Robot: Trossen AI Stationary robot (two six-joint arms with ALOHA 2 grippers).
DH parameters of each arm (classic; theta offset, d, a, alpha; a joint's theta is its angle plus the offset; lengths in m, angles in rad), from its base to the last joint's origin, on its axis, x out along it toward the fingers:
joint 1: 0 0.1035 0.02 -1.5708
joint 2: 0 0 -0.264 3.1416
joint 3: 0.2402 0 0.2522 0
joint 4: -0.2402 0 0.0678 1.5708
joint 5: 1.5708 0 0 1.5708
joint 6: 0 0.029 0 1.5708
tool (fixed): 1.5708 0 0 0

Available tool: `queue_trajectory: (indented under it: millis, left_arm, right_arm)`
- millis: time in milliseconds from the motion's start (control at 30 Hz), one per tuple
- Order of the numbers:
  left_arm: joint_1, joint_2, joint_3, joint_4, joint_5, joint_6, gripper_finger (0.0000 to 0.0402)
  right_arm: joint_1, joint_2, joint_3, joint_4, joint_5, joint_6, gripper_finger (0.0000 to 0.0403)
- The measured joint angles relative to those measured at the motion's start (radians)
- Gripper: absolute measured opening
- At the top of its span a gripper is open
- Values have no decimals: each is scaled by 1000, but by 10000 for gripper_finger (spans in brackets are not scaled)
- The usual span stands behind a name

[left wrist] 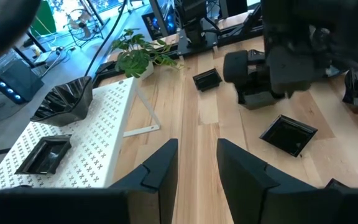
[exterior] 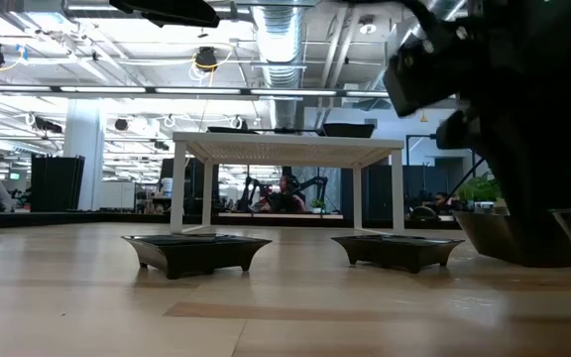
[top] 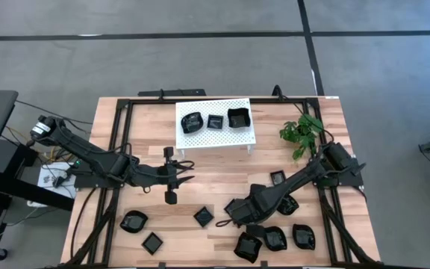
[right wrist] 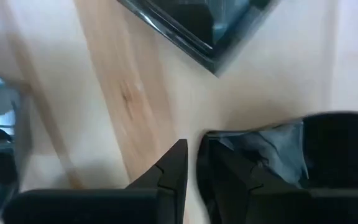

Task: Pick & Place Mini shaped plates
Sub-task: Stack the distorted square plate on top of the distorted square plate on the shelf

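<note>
Three mini shaped plates sit on top of the white perforated rack at the table's far middle. Several more glossy black plates lie flat on the wood near the front edge, among them a square one. My right gripper points down at a wavy-rimmed plate, with a narrow gap between its fingers. One finger stands just outside the plate's rim and the other is over the plate. My left gripper hangs open above the bare table, in front of the rack, with nothing between its fingers. My right gripper comes from above at the rim of the wavy plate, which lies flat on the table. Wood shows in the gap between the fingers. Whether a finger touches the rim I cannot tell; the finger over the plate hides that spot.
A small green plant stands at the far right, next to the rack. A cluster of plates lies near the front right, and two more lie front left. In the low view, two plates sit before the rack.
</note>
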Motion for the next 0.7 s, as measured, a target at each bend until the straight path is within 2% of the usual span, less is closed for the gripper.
queue_trajectory:
  millis: [133, 300, 467, 700]
  left_arm:
    - [0, 0, 0, 0, 0, -6, 113]
    - [0, 0, 0, 1, 0, -13, 113]
    - [0, 0, 0, 1, 0, -13, 113]
    - [0, 0, 0, 1, 0, -11, 113]
  right_arm:
    - [-7, -1, 0, -12, 0, -5, 45]
    - [-15, -5, -1, -29, 0, -33, 6]
    - [-21, -5, 5, -37, -6, -58, 4]
    - [-27, -5, 155, -174, 12, -126, 2]
